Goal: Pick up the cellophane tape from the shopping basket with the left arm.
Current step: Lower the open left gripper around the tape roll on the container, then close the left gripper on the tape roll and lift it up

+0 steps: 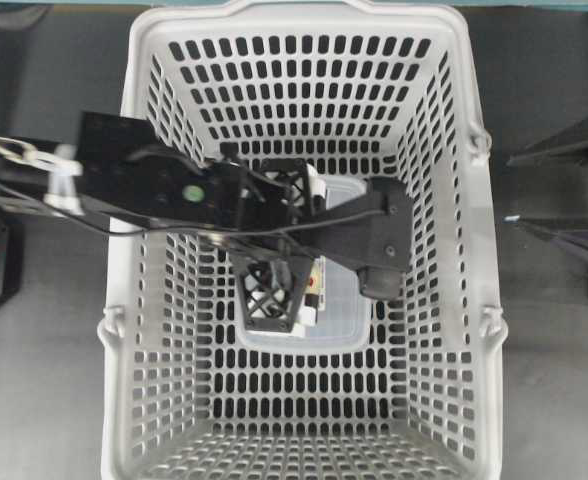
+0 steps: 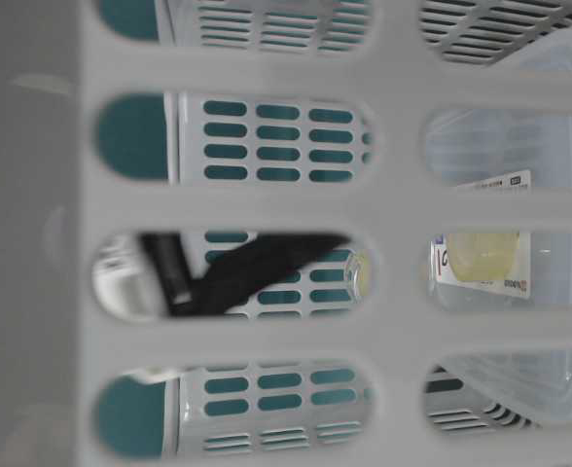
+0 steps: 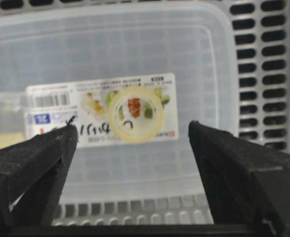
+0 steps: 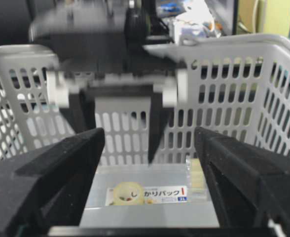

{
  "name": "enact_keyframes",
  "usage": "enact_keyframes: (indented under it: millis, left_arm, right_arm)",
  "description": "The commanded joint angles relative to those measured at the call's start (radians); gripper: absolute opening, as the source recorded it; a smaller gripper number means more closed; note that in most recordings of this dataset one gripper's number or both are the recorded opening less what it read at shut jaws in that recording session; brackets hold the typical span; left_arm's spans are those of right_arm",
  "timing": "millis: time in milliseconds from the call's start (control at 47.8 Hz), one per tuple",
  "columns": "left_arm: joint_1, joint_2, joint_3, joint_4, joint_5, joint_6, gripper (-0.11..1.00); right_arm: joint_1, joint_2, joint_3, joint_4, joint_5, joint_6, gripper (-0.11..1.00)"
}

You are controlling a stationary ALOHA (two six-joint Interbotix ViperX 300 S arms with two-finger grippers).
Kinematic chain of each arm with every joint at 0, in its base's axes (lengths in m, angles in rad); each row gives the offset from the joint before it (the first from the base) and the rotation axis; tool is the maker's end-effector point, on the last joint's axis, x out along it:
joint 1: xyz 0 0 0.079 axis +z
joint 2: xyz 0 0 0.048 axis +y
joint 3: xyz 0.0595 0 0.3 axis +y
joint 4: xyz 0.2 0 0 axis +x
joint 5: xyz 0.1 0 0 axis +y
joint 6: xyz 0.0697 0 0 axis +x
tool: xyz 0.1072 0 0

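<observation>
Inside the shopping basket [image 1: 154, 330], the left tool [image 3: 132, 143] hangs spread wide over the cellophane tape [image 3: 135, 115], ready to grab it.

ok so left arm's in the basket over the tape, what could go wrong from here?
1. The tape lies flat on the clear box's lid, right over its label. The left end effector is open wide; its fingers could jam on or skid along the lid.
2. Closing low may drag the box too.
3. The basket walls stand close around the arm, so a snag is possible.
</observation>
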Motion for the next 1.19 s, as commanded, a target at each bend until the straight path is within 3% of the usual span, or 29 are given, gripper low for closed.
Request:
enact_keyframes:
  millis: [0, 858, 942, 1067, 1172]
  left_arm:
    - [-0.008, 0.012, -0.011, 0.003, -0.002, -0.011, 0.88]
    - [-0.005, 0.061, 0.115, 0.003, -0.135, -0.017, 0.85]
    - [-0.006, 0.060, 0.117, 0.005, -0.130, -0.006, 0.78]
    - [-0.009, 0.057, 0.115, 0.005, -0.127, -0.006, 0.50]
    - [-0.011, 0.026, 0.100, 0.003, -0.121, -0.008, 0.50]
  right_arm:
    - [0.002, 0.000, -0.028, -0.002, -0.008, -0.002, 0.71]
    - [0.008, -0.003, -0.028, -0.002, 0.003, -0.008, 0.71]
    - [0.008, -0.003, -0.028, 0.000, 0.003, -0.008, 0.71]
    - [0.008, -0.003, -0.026, -0.002, 0.000, -0.008, 0.71]
    - [0.008, -0.003, -0.026, -0.002, 0.000, -0.005, 0.71]
